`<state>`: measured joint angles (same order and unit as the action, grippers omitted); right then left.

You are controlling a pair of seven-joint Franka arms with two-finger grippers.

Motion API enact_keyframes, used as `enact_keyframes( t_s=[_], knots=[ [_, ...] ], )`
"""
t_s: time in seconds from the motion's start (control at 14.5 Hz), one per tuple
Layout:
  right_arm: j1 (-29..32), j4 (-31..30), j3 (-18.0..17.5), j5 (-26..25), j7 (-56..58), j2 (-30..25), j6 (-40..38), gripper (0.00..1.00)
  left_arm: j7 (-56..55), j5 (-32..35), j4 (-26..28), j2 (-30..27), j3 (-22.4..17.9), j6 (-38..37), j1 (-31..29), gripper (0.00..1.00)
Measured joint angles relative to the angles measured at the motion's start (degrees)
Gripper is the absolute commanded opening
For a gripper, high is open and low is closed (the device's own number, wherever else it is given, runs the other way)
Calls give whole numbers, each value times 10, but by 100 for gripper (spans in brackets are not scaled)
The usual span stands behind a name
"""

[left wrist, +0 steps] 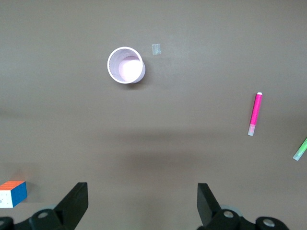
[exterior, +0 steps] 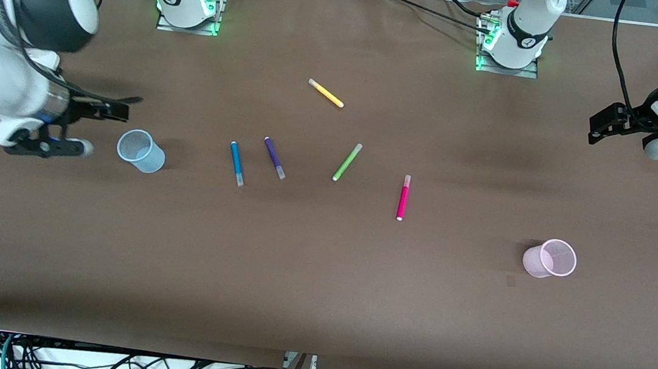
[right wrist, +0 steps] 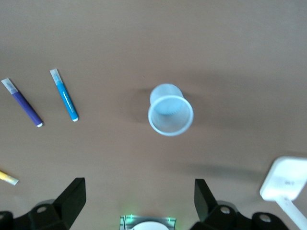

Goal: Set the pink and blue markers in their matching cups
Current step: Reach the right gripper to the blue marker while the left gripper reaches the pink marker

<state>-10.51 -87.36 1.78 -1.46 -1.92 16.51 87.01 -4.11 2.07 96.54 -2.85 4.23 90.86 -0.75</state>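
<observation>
Evidently nothing has been picked up yet: I read this as the opening layout. My right gripper (exterior: 104, 124) hangs at the right arm's end of the table, just beside the blue cup (exterior: 141, 151), jaws spread wide and holding nothing. My left gripper (exterior: 607, 123) waits at the left arm's end, jaws likewise wide apart and empty, well apart from the pink cup (exterior: 550, 258). Both cups stand upright, mouths up, which suits dropping a pen in from above. The blue marker (exterior: 236, 163) lies flat between the blue cup and the purple marker (exterior: 274, 157), well apart from the cup. The pink marker (exterior: 403, 197) lies flat near mid-table, between the green marker (exterior: 346, 162) and the pink cup, clear of both. A yellow marker (exterior: 326, 93) lies farther from the front camera. Each cup sits toward one arm's end, so I judge each arm serves its nearer colour.
</observation>
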Motion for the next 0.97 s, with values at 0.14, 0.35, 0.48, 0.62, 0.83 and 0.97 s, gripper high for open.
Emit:
enact_keyframes(
  t_s=[0.14,0.35,0.48,0.62,0.83,0.97],
  knots=[
    [-23,0,-1,0,0,28,28,100,0,0,0,0,0,0,0,100],
    [-55,0,-2,4,-2,68,66,100,0,0,0,0,0,-1,0,100],
    [-73,0,-2,6,-4,91,90,100,0,0,0,0,0,-8,0,100],
    [-93,-2,-3,6,-4,111,109,100,0,0,-3,0,1,-28,0,100],
    [-117,-22,-3,10,-7,135,169,100,0,-1,-7,0,11,-62,1,100],
    [-122,-38,-3,13,-7,150,202,100,0,-1,-6,8,25,-70,2,100]
  ],
)
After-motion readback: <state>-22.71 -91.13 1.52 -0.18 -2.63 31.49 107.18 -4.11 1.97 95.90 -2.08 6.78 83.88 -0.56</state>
